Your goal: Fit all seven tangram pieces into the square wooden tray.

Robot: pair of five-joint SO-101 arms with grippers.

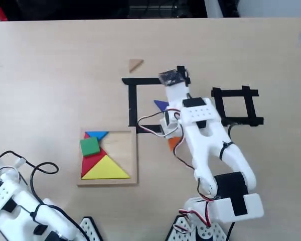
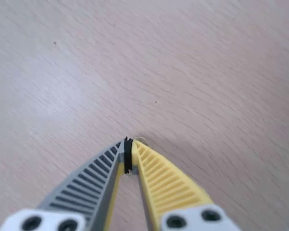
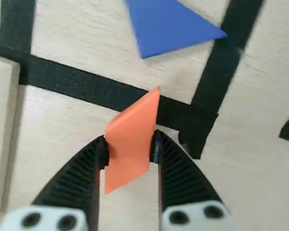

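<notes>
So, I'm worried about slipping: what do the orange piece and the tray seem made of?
The orange piece could be painted wood or plastic, hard to tell: matte, even colour, no grain showing. The tray looks like pale unpainted wood: light tan floor, raised rim.

The square wooden tray (image 1: 124, 148) lies flat with its left half filled. A light blue triangle (image 1: 96, 134) sits at its top edge, with a green square (image 1: 90, 146) below it, then a red triangle (image 1: 89, 162). A large yellow triangle (image 1: 106, 169) runs along the bottom.

Just right of the tray, an orange piece (image 3: 131, 139) is pinched in the right gripper (image 3: 129, 144). Up and right of the tray lies a dark blue triangle (image 1: 161, 105), and a tan triangle (image 1: 135, 64) lies farther off.
</notes>
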